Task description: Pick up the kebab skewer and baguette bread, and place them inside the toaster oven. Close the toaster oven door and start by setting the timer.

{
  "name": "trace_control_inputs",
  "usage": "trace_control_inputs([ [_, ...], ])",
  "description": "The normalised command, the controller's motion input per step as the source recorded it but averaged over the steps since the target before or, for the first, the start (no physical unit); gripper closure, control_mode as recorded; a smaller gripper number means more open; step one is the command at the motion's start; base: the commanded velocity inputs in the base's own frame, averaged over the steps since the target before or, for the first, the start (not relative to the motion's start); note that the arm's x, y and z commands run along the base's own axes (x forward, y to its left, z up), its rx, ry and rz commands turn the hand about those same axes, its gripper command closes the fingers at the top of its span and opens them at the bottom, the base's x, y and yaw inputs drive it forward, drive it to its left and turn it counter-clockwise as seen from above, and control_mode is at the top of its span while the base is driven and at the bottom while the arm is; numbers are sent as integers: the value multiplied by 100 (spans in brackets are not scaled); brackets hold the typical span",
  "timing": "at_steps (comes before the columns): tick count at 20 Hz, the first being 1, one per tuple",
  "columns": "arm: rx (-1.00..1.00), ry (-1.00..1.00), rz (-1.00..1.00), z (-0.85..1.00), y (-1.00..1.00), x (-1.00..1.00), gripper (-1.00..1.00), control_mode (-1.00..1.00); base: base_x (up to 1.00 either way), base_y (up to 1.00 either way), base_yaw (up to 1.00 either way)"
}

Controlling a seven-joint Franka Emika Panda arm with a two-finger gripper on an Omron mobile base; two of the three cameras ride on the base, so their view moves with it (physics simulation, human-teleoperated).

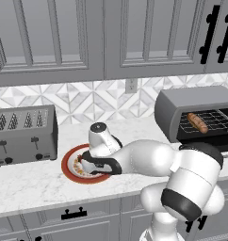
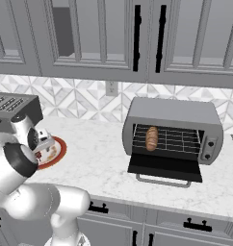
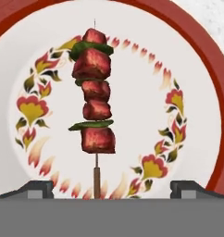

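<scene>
The kebab skewer (image 3: 95,92), dark red meat chunks with green pieces on a thin stick, lies on a red-rimmed flowered plate (image 3: 211,69). My gripper (image 3: 113,187) hangs open right above it, a fingertip on each side of the stick's handle end, apart from it. From the base views the hand (image 1: 90,167) (image 2: 46,145) leans low over the plate (image 1: 68,164) (image 2: 60,150). The baguette bread (image 1: 197,122) (image 2: 151,138) rests on the wire rack inside the grey toaster oven (image 1: 191,101) (image 2: 171,113). The toaster oven door (image 2: 164,168) lies folded down, open.
A slotted silver toaster (image 1: 24,134) (image 2: 12,108) stands left of the plate against the tiled wall. Two knobs (image 2: 210,146) sit on the oven's right front. Bare marble counter (image 2: 94,158) stretches between plate and oven. Wall cabinets hang overhead.
</scene>
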Motion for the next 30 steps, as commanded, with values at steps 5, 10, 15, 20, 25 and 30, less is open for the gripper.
trace_control_inputs([
  [5, 3, 0, 0, -24, 0, 7, -100, -100, 0, 0, 0],
  [10, 5, 1, 0, -21, 0, 0, -100, -100, 0, 0, 0],
  [15, 0, 1, 0, -25, 0, 0, -100, -100, 0, 0, 0],
  [20, 0, 1, 0, -19, 2, 1, -100, -100, 0, 0, 0],
  [25, 0, 0, 0, -7, 2, 6, -100, -100, 0, 0, 0],
  [30, 0, 0, 0, -11, 7, 0, -100, -100, 0, 0, 0],
])
